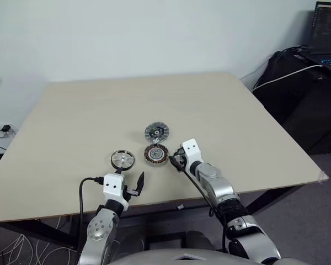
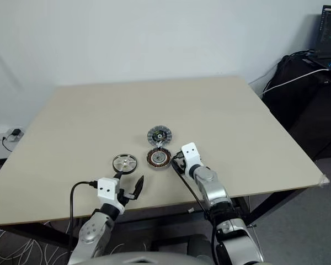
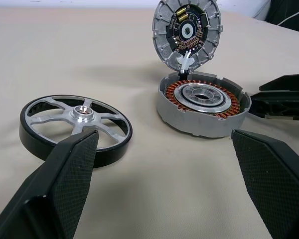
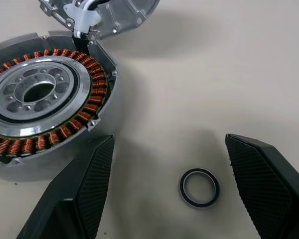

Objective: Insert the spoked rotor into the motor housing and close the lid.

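A pale wooden table carries the parts, all grouped toward its near edge and roughly midway along it. The motor housing lies flat with its ring of copper coils facing up. The lid stands swung open on the housing's far side, joined to it at the rim, with its segmented inner face turned toward the near edge. The spoked rotor is seen lying flat on the table to the left of the housing, apart from it, with a strip of bare table between the two. A small dark ring lies loose on the table near the housing's right side, not touching it.

The left gripper is held at the near edge with its two fingers spread wide and nothing between them; in the left wrist view the rotor is seen just beyond one fingertip. The right gripper is placed just beside the housing's right side, jaws parted wide and empty; in the right wrist view the loose ring lies on the table between its fingers.

The far half of the table and both side edges are left bare, so wide open room is given around the group.
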Available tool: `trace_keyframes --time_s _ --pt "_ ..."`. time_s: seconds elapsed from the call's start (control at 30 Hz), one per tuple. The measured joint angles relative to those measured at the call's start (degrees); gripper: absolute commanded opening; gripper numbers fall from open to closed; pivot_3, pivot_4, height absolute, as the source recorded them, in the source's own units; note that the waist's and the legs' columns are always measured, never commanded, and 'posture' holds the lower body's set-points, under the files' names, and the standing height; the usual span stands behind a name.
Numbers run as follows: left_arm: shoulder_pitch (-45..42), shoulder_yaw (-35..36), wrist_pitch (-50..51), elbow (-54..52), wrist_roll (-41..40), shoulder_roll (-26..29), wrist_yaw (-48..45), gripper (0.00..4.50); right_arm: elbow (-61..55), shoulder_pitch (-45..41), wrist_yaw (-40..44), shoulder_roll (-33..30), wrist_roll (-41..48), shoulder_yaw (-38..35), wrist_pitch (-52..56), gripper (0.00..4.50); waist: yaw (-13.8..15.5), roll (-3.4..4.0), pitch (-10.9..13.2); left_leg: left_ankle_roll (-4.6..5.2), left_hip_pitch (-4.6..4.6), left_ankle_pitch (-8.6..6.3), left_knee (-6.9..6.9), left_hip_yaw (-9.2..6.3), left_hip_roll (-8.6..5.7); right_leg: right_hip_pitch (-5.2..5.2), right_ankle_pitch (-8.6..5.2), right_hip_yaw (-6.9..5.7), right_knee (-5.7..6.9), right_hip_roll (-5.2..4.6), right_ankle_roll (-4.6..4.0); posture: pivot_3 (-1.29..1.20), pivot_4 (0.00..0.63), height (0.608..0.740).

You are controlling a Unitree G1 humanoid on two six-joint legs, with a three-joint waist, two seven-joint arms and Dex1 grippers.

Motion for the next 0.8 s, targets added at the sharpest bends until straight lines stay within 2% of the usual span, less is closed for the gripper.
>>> trace_keyframes --time_s 0.27,0.37,0.63,0.8 --pt "-0.1 0.0 0.1 0.0 0.0 -0.2 0.0 4.50 0.1 1.0 0.3 -0.5 0.4 -0.7 0.2 3.82 0.1 0.00 0.0 0.00 0.02 0.00 0.01 0.00 0.00 0.04 0.00 0.00 0.00 0.00 0.01 0.00 0.000 0.740" --pt "-0.1 0.0 0.4 0.0 0.0 -0.2 0.0 4.50 0.1 1.0 0.2 -0.5 0.4 -0.9 0.3 3.23 0.1 0.01 0.0 0.00 0.02 0.00 0.01 0.00 0.00 0.04 0.00 0.00 0.00 0.00 0.01 0.00 0.000 0.740" --pt "-0.1 0.0 0.7 0.0 0.0 -0.2 0.0 4.50 -0.1 1.0 0.0 0.2 0.4 -1.9 0.8 0.69 -0.2 0.01 0.0 0.00 0.02 0.00 -0.02 0.00 0.02 0.01 -0.01 0.00 0.00 0.01 0.00 0.00 0.000 0.740" --pt "-0.1 0.0 0.7 0.0 0.0 -0.2 0.0 4.50 -1.2 1.1 0.4 0.9 0.5 -1.5 1.1 0.68 -0.2 0.02 0.0 0.00 0.02 0.00 -0.01 0.00 0.02 0.01 -0.01 0.00 0.00 0.00 0.00 0.00 0.000 0.740"
